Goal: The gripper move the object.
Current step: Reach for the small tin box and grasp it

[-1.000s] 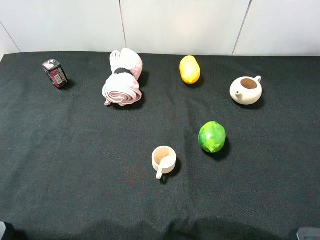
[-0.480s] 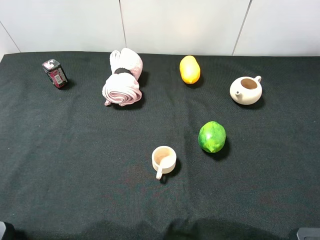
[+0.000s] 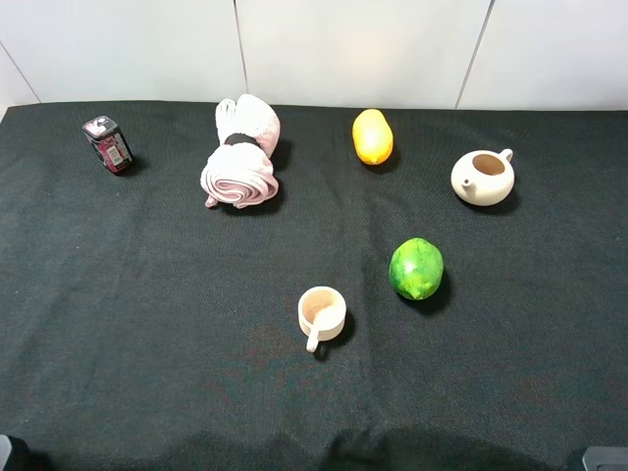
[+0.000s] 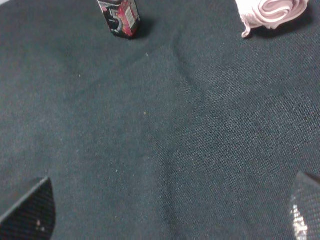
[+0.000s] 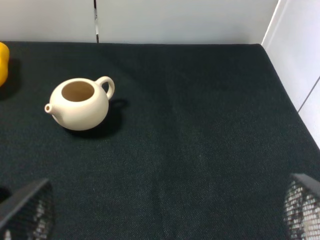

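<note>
The small dark red and black rectangular carton (image 3: 108,143) with a pinkish-white top stands upright near the far left corner of the dark, finely woven cloth-covered table (image 3: 147,324), close to the table's left edge and just short of the white panelled wall (image 3: 343,49) behind; in the left wrist view the carton (image 4: 119,17) shows a white label and a large printed 5, with a broad run of faintly creased cloth between it and the left gripper (image 4: 167,215); that gripper's two black mesh-textured fingertips (image 4: 30,210) sit far apart at the corners of the view, spread wide and holding nothing; to the carton's right, apart from it, lies a soft pale pink rolled towel (image 3: 240,157), bundled in loose folds; further along the back sit a smooth yellow oval fruit (image 3: 372,136) and a matte cream ceramic teapot (image 3: 483,178) without a lid, spout to the left and loop handle to the right; nearer the middle rest a glossy green rounded fruit (image 3: 416,268) and a small beige handled cup (image 3: 322,314), well apart from the carton; the right gripper (image 5: 164,210) hangs over cloth near the table's right edge, its fingertips (image 5: 25,210) likewise spread wide around nothing, the teapot (image 5: 80,104) ahead of it.
</note>
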Robot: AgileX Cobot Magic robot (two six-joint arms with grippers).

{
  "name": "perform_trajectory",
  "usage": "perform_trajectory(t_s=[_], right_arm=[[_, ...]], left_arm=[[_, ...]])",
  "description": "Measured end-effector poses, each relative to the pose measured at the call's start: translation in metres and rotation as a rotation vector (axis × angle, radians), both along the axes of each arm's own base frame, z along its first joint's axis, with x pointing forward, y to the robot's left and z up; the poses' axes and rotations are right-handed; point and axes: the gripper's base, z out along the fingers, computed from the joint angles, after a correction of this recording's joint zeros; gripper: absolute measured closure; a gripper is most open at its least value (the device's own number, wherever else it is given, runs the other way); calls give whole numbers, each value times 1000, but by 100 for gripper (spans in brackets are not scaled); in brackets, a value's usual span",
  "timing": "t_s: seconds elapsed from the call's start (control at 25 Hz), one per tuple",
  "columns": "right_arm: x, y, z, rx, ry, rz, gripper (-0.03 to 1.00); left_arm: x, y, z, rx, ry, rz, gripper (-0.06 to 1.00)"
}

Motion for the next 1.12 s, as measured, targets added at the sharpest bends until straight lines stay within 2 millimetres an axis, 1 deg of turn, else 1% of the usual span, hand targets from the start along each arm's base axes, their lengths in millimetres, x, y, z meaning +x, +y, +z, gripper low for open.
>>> perform_trajectory(t_s=[0.32, 0.56, 0.8, 1.08, 1.12], right_arm=[[0, 0, 0, 0, 0, 0, 27], [0, 0, 0, 0, 0, 0, 27], [0, 0, 0, 0, 0, 0, 27], [0, 0, 0, 0, 0, 0, 27], [0, 0, 0, 0, 0, 0, 27]], left_arm=[[34, -4, 21, -5, 113, 18, -5], [60, -8, 32, -23, 138, 38, -5], [86, -11, 38, -26, 177, 47, -5], [122, -14, 44, -4, 256, 59, -5], [122, -14, 44, -4, 256, 59, -5]])
